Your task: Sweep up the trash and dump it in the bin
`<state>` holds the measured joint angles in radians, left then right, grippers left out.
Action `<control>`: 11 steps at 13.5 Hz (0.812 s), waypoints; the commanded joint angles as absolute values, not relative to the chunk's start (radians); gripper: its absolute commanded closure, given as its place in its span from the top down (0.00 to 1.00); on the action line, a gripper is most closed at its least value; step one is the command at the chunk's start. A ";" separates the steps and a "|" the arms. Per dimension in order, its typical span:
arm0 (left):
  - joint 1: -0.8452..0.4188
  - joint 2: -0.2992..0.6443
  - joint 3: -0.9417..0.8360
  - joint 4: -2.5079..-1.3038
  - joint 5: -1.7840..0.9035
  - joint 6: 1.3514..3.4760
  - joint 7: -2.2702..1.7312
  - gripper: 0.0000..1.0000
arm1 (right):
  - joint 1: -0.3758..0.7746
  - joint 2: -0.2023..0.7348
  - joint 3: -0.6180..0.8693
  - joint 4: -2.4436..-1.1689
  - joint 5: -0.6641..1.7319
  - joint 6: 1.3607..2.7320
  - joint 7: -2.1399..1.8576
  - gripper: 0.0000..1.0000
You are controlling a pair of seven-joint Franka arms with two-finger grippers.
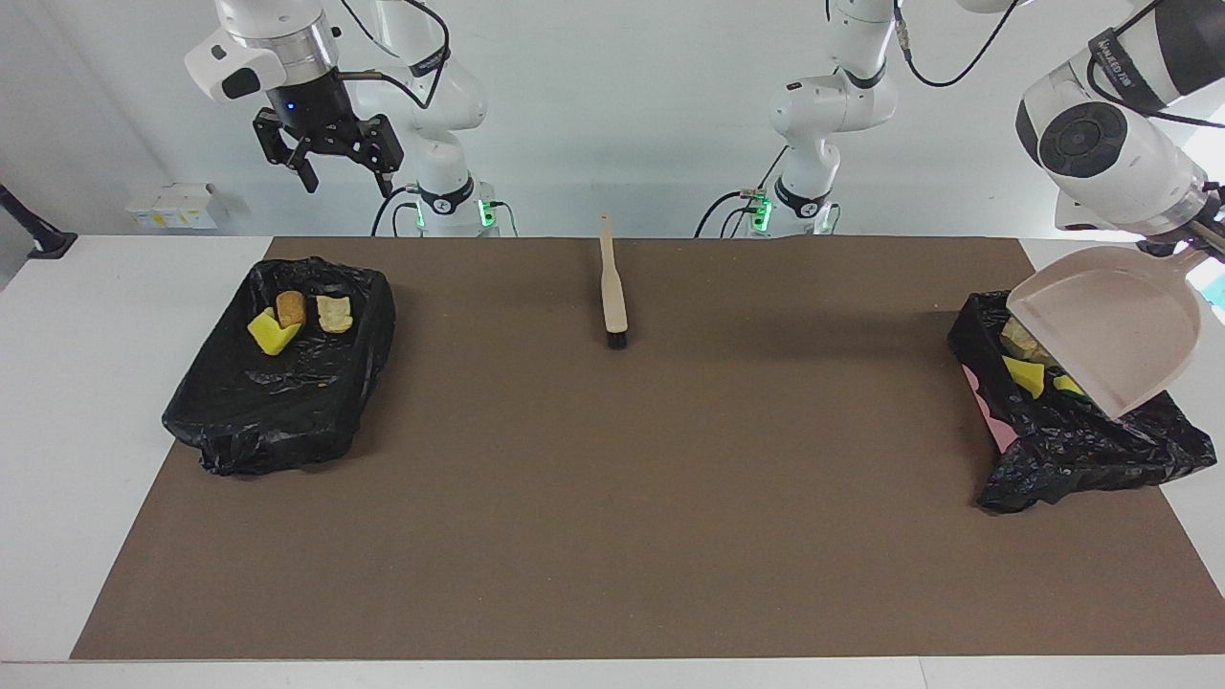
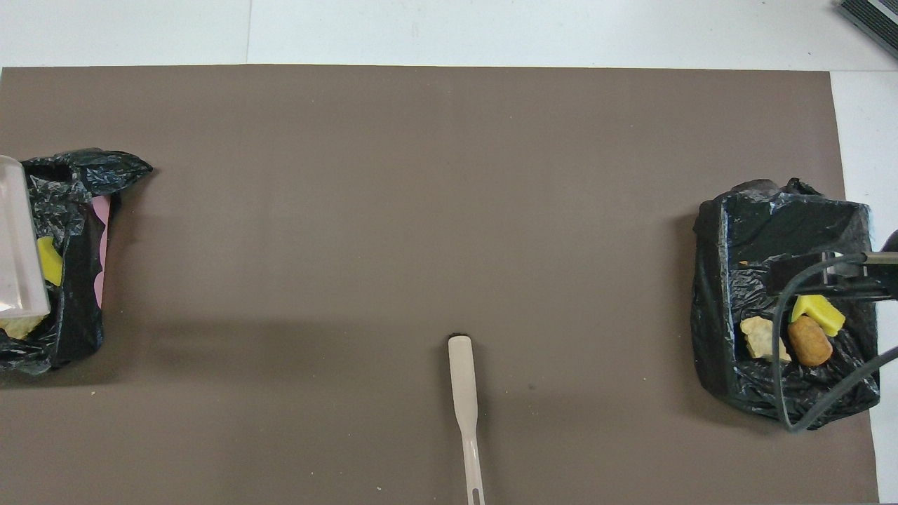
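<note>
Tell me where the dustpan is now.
The dustpan is held by the left gripper, tilted over the black-lined bin at the left arm's end of the table.

Yellow and tan trash chunks [image 1: 292, 321] in one lined bin [image 1: 278, 402], more chunks [image 1: 1026, 371] in the other bin [image 1: 1072, 440]

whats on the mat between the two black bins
Only the brush, lying between the bin with three chunks and the bin under the dustpan, nearer the robots; the facing view shows the rest bare.
</note>
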<state>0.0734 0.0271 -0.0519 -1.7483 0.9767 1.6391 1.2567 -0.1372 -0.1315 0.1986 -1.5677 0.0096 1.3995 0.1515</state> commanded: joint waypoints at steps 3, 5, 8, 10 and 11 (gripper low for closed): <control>-0.038 0.000 -0.041 -1.759 0.717 1.490 1.073 0.00 | -0.193 -0.121 0.210 -1.545 0.009 1.379 0.120 1.00; -0.061 0.011 -0.043 -1.773 0.623 1.474 0.959 0.00 | -0.196 -0.123 0.212 -1.545 0.011 1.378 0.120 1.00; -0.112 0.017 -0.043 -1.819 0.419 1.489 0.708 0.00 | -0.137 -0.124 0.169 -1.545 0.005 1.376 0.120 1.00; -0.167 0.024 -0.043 -1.831 0.333 1.505 0.539 0.00 | -0.040 -0.126 0.077 -1.545 -0.003 1.373 0.121 1.00; -0.204 0.040 -0.043 -1.833 0.293 1.522 0.452 0.00 | -0.026 -0.126 0.071 -1.543 -0.012 1.373 0.124 1.00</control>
<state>-0.1403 0.0361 -0.0589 -1.8185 0.3517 1.4961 0.5895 -0.0691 -0.1315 0.1066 -1.5653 0.0093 1.3989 0.1512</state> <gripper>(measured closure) 0.683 0.000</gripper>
